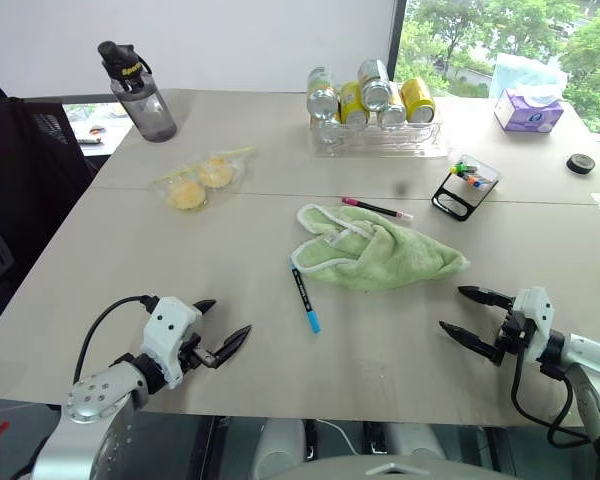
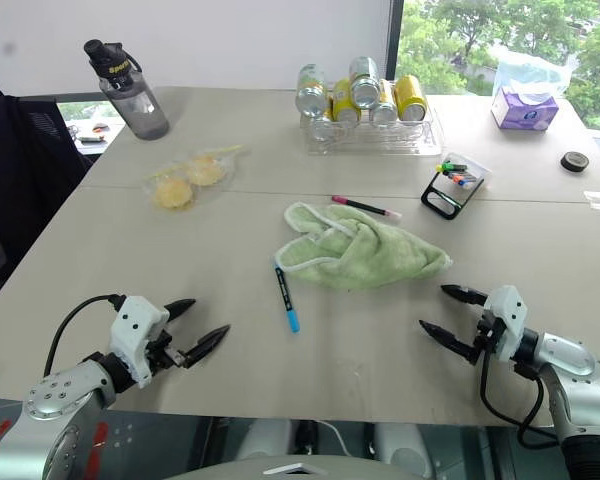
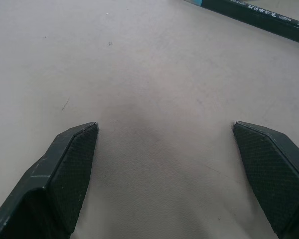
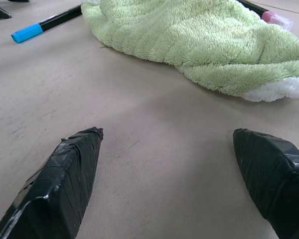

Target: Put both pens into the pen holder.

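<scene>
We see both pens lying loose on the beige table [image 1: 100, 260], neither in the pen holder [image 1: 464, 187] yet. The blue-ended pen [image 1: 304, 294] lies near the table's centre, just off the left edge of a crumpled green towel [image 1: 375, 252], blue tip pointing toward the robot. The pink-ended pen [image 1: 376, 208] lies just behind the towel, btwn it and the rack of drink cans [image 1: 375, 115]. The holder sits to the right of that pen, w/ coloured marker tips showing inside. Left gripper [image 1: 227, 322] hovers low over the near-left table, fingers spread wide, nothing btwn them. Right gripper [image 1: 461, 312] hovers near-right, fingers likewise spread wide & empty, pointed toward the towel.
</scene>
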